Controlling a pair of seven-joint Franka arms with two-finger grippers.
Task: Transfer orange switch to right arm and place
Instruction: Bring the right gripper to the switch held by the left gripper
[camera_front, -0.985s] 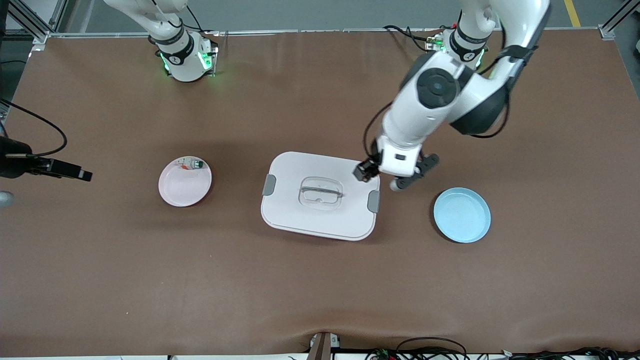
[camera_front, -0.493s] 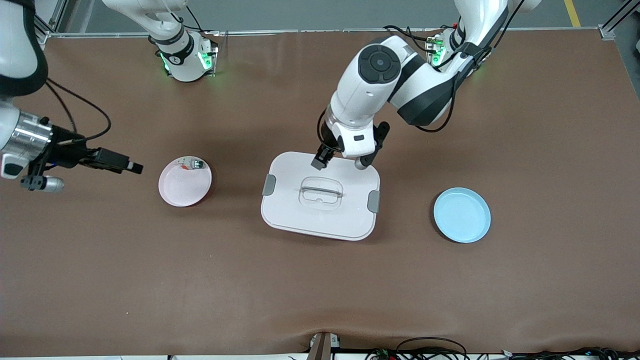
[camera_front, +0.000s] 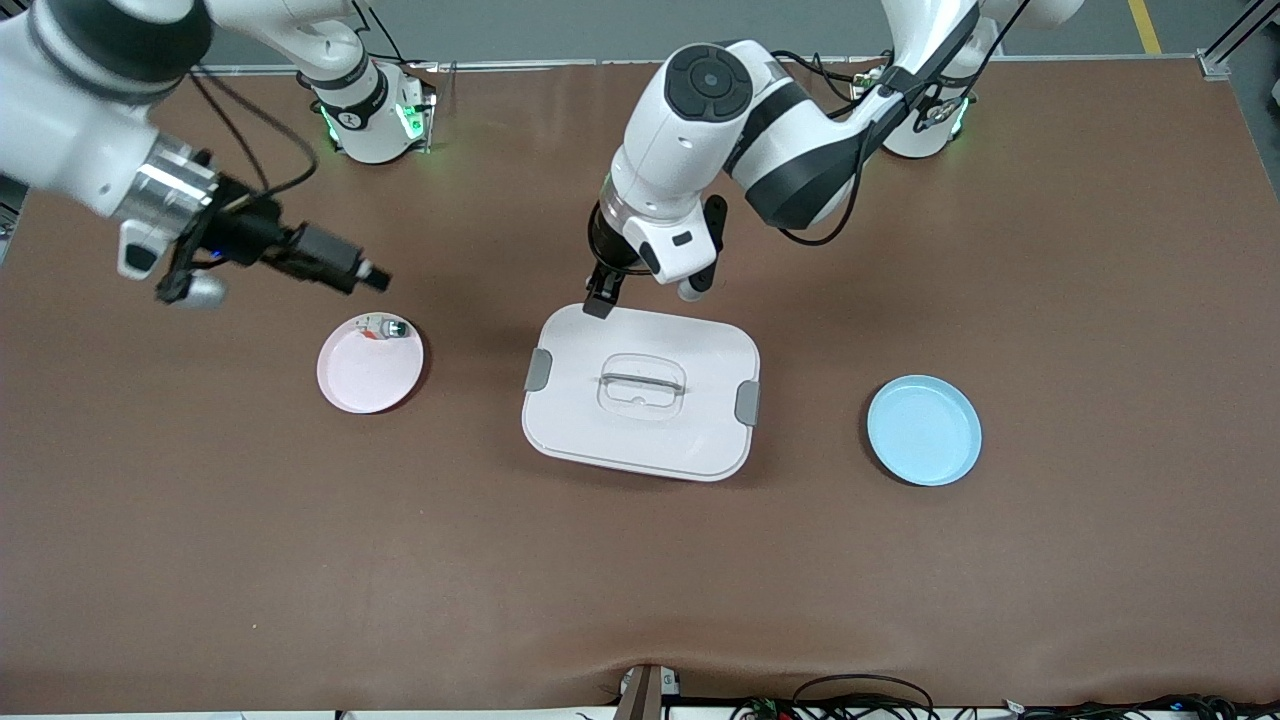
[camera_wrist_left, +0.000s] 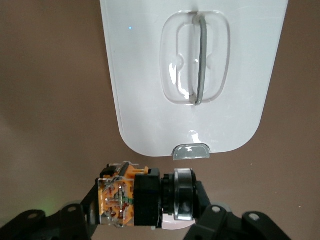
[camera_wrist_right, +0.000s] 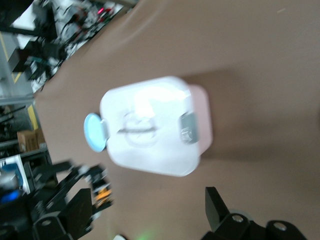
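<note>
Between my left fingers (camera_wrist_left: 87, 212) sits the orange switch (camera_wrist_left: 142, 195), pinched lengthwise, orange body against one finger and round black end against the other. That puts the left gripper (camera_front: 598, 297) over the edge of the white lidded box (camera_front: 640, 392) nearest the arm bases, toward the right arm's end of the counter (camera_front: 640, 560).

My right gripper (camera_front: 345, 268) hangs over bare counter just beside the pink plate (camera_front: 352, 385), where the small white part with a green cap (camera_front: 385, 326) lies. Its fingers (camera_wrist_right: 220, 207) look spread wide, ready to receive.

For a clean handover, I reckon I should hold the left steady and bring the right in onto an exposed part, probably the black middle. Close fully before the left lets go. Release too early and this tiny piece drops onto the lid. The blue plate (camera_front: 924, 430) lies well apart.
</note>
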